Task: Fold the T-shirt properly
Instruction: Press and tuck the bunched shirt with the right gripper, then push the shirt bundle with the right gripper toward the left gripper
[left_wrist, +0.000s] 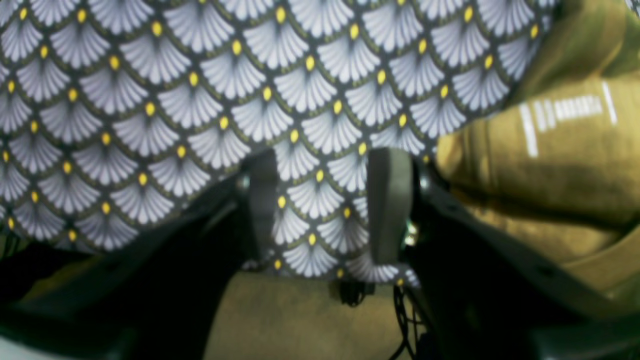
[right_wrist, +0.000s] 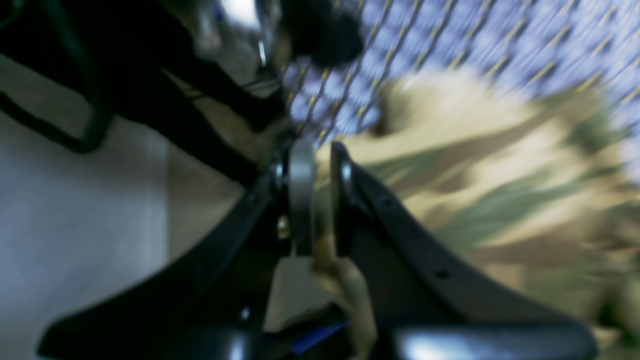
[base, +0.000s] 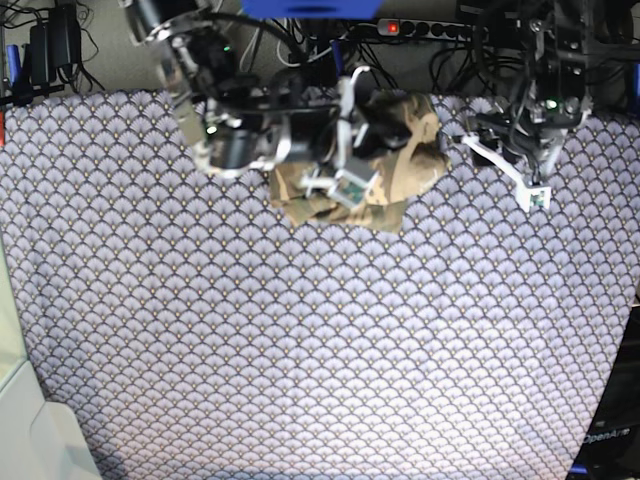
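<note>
The right gripper (right_wrist: 320, 200) pinches the bunched T-shirt (base: 385, 165) at the worktop's far edge. The left gripper (left_wrist: 325, 205) hangs spread over bare patterned cloth (base: 300, 340) beside it. Cables (base: 300, 40) crowd behind.

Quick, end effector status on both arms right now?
Left end effector: open, empty, over the table cloth.
Right end effector: closed on the T-shirt.

You have a table cloth (base: 320, 340) of pale scallop fans with yellow dots filling almost the whole base view. Behind the arms, along its far edge, cables (base: 60, 40) and a power strip (base: 430, 28) with a red switch lie on grey floor (base: 100, 60). Light is even and bright.
</note>
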